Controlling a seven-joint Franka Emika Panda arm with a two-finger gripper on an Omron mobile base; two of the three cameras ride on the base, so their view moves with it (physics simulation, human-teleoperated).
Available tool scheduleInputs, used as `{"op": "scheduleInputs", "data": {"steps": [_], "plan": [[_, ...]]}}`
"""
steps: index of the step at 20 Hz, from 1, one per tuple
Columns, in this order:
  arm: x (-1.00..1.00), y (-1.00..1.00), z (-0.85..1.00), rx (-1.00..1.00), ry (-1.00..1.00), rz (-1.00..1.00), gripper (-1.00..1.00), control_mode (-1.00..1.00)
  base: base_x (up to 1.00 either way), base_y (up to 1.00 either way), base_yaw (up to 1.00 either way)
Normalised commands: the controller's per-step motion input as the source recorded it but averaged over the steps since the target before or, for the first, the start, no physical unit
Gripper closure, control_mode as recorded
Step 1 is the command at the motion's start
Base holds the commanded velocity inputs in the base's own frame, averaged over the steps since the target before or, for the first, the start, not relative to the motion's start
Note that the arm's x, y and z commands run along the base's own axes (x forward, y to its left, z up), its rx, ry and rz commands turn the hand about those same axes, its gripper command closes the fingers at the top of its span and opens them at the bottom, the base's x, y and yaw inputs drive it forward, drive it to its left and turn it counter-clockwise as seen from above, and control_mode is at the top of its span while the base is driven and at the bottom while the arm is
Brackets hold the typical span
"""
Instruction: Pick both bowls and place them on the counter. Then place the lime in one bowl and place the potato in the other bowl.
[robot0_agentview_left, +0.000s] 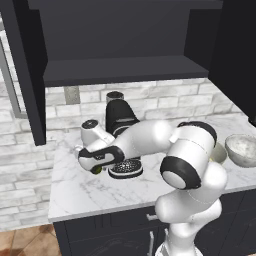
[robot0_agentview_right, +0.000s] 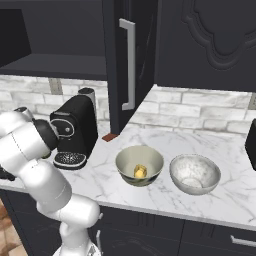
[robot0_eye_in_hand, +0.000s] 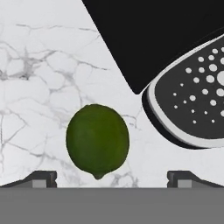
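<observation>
Here we see the gripper (robot0_eye_in_hand: 112, 178) lowered over the counter (robot0_eye_in_hand: 39, 78), its 2 dark fingertips (robot0_eye_in_hand: 41, 178) standing wide apart with nothing between the pads. The lime (robot0_eye_in_hand: 97, 141) lies on the white marble just ahead of them, a little nearer the left tip than the right one, and touches neither. To its right in the hand view sits the perforated drip tray (robot0_eye_in_hand: 192, 103) of the black coffee machine (robot0_agentview_right: 75, 130), close to the lime but apart from it.

From the left base view, we find the white arm (robot0_agentview_left: 150, 137) bent low and reaching leftward in front of the coffee machine, and a sliver of the lime shows under the hand beside the drip tray.

In the right base view, the 2 bowls stand side by side on the counter, well to the right of the machine. The olive-beige bowl (robot0_agentview_right: 139, 165) holds the potato (robot0_agentview_right: 140, 172), a yellow lump at its bottom. The white marbled bowl (robot0_agentview_right: 195, 173) sits just beside it, nearly touching.

Above the counter we see a dark shelf board (robot0_agentview_left: 125, 70) and a dark cabinet door (robot0_agentview_right: 131, 65) with a long pale handle.
</observation>
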Motion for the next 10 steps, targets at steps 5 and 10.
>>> {"op": "scheduleInputs", "data": {"steps": [5, 10], "plan": [[-0.03, -0.06, -0.07, 0.0, 0.0, -0.08, -1.0, -1.0, 0.0, 0.0, 0.0], [0.0, -0.05, -0.08, 0.0, 0.0, -0.09, -1.0, -1.0, 0.0, 0.0, 0.0]]}}
